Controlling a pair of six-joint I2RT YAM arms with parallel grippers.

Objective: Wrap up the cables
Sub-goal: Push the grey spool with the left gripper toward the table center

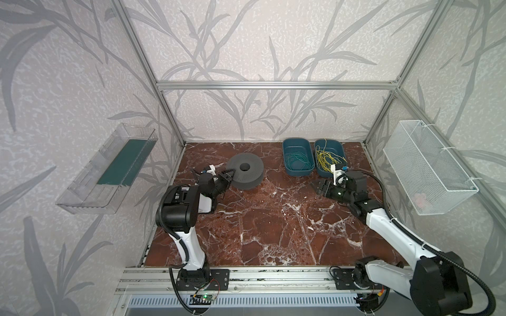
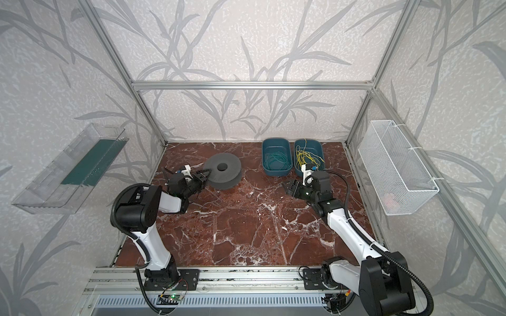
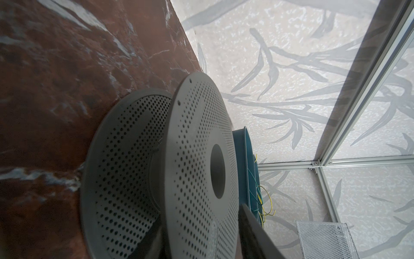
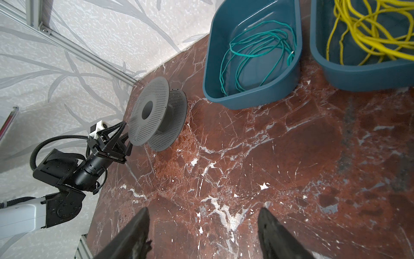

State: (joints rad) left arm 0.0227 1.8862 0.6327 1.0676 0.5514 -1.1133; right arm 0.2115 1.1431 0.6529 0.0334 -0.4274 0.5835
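Cables (image 1: pixel 327 160): thin yellow strands in a loose tangle, lying in the right-hand one of two blue bins at the far side of the bench (image 1: pixel 273 232). A few loops rise above the rim. Neither pincer touches them.

Nearest: both arm bases, mounted on the rail along the front edge of the bench.

Mid bench, right: right pincer (image 4: pixel 203 210), released, jaws wide apart with only marble showing between them in the right wrist view. In both top views it points toward the middle of the bench. The cables lie beyond it and slightly to the right, near but apart, past the arm's wrist.

Mid bench, left: left pincer (image 1: pixel 232 175), at the near left rim of a grey perforated spool (image 1: pixel 246 171). The spool lies flat, one flange on the bench, hub hole upward. The jaws straddle the upper flange's rim, one finger (image 3: pixel 251 231) over its outer face; whether they are clenched on it cannot be told. The cables lie well apart from this pincer, across the bench to the right.

Far: left bin (image 4: pixel 251 98), holding a coil of green cable (image 4: pixel 257 49); right bin (image 4: pixel 363 76), just beside it, holding the yellow cables.

Side walls: clear tray (image 1: pixel 106 169) on the left, white wire basket (image 1: pixel 427 164) on the right.
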